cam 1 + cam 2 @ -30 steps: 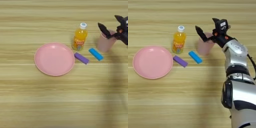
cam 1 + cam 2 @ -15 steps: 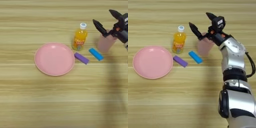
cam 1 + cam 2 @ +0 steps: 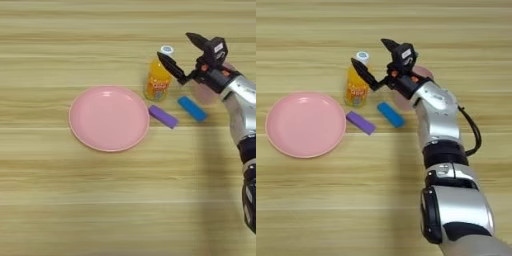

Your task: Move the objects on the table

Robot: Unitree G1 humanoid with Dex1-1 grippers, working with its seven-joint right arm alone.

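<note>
A small orange-drink bottle [image 3: 158,82] with a white cap stands upright behind the wide pink plate [image 3: 109,118]. To its right stands the pale pink cup [image 3: 205,94], partly hidden by my right forearm. My right gripper [image 3: 174,45] is open, its two black fingers spread wide with nothing between them. One fingertip hovers at the bottle's cap, and the wrist lies over the cup. In the right eye view the gripper [image 3: 369,51] is just right of the bottle [image 3: 356,87], with the plate [image 3: 305,123] at the left and the cup [image 3: 402,102] under the arm.
A purple block [image 3: 163,116] lies flat in front of the bottle, right of the plate, and a blue block [image 3: 192,108] lies in front of the cup. My silver arm [image 3: 441,145] runs from the bottom right up to the cup. The wooden table [image 3: 100,200] shows bare planks in front.
My gripper has swung left, from above the cup toward the bottle, with its fingers staying spread. The cup, bottle, plate and blocks have not moved.
</note>
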